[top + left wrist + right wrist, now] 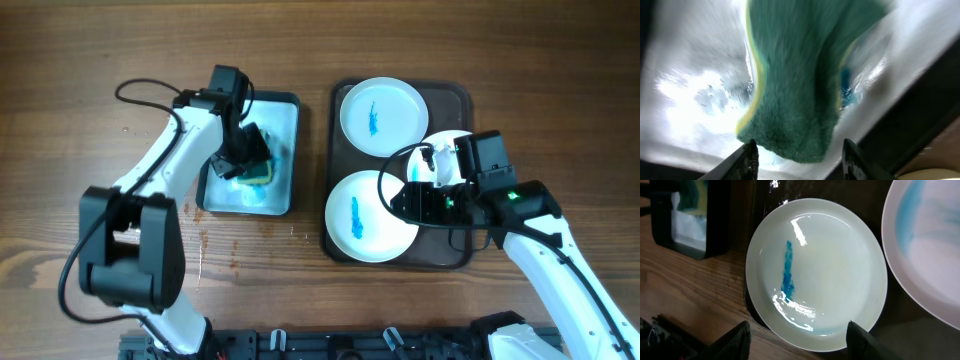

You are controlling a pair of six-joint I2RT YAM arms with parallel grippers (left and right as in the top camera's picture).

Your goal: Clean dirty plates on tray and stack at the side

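Three white plates lie on the dark brown tray [455,95]: one at the back [382,117], one at the front left [368,216] and one at the right [446,146], mostly hidden under my right arm. The back and front plates carry blue smears. My right gripper [796,342] is open and hovers over the right rim of the front plate [830,270]. A green and yellow sponge [795,80] lies in the small wet tray [282,120]. My left gripper [799,162] is open just above the sponge's edge, not closed on it.
The sponge tray [690,225] also shows at the top left of the right wrist view, on the wooden table [100,60]. The table surface left of the sponge tray and at the far right is bare wood.
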